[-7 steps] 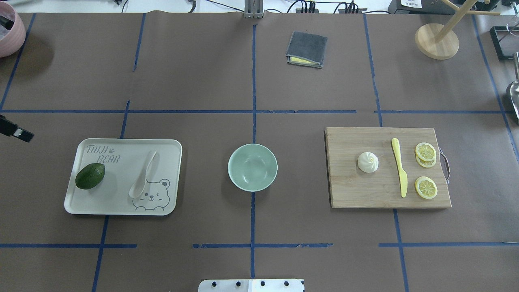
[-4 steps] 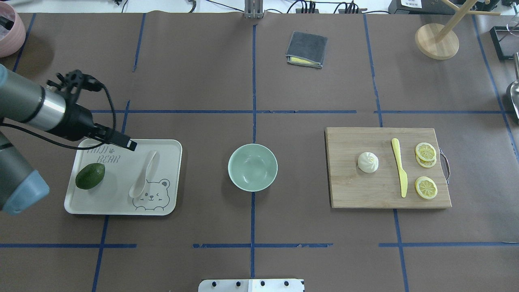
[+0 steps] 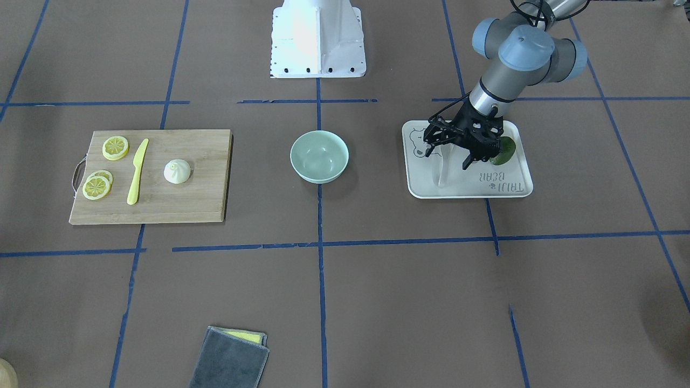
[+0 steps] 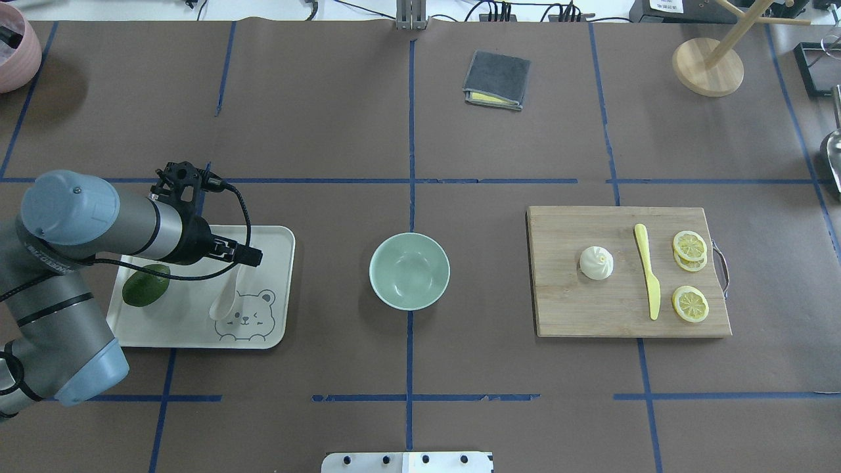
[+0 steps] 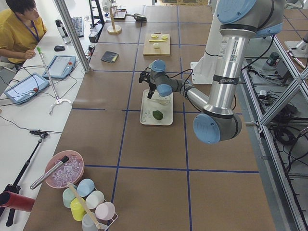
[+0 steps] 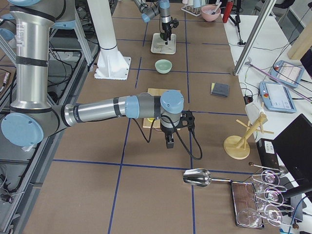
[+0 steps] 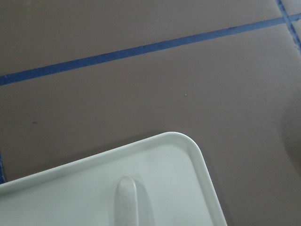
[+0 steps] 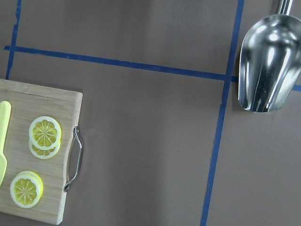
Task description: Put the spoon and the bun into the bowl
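The off-white spoon (image 4: 227, 299) lies on the cream bear tray (image 4: 190, 325), with its scoop toward the robot. My left gripper (image 4: 250, 256) hangs open over the far end of the spoon's handle; in the front-facing view its fingers (image 3: 466, 161) stand apart above the spoon (image 3: 443, 173). The left wrist view shows the handle tip (image 7: 128, 202) just below. The mint-green bowl (image 4: 409, 270) stands empty at the table's middle. The white bun (image 4: 596, 263) sits on the wooden cutting board (image 4: 591, 309). My right gripper (image 6: 169, 141) hovers beyond the board's right end; I cannot tell its state.
An avocado (image 4: 141, 293) lies on the tray beside the left wrist. A yellow knife (image 4: 647, 272) and lemon slices (image 4: 690, 249) share the board. A grey cloth (image 4: 497, 80) and wooden stand (image 4: 708, 66) are at the back. A metal scoop (image 8: 268, 61) lies far right.
My left arm has swung in from the table's left edge and moved right over the tray, bringing its gripper above the spoon's handle. Spoon, bun and bowl have not moved.
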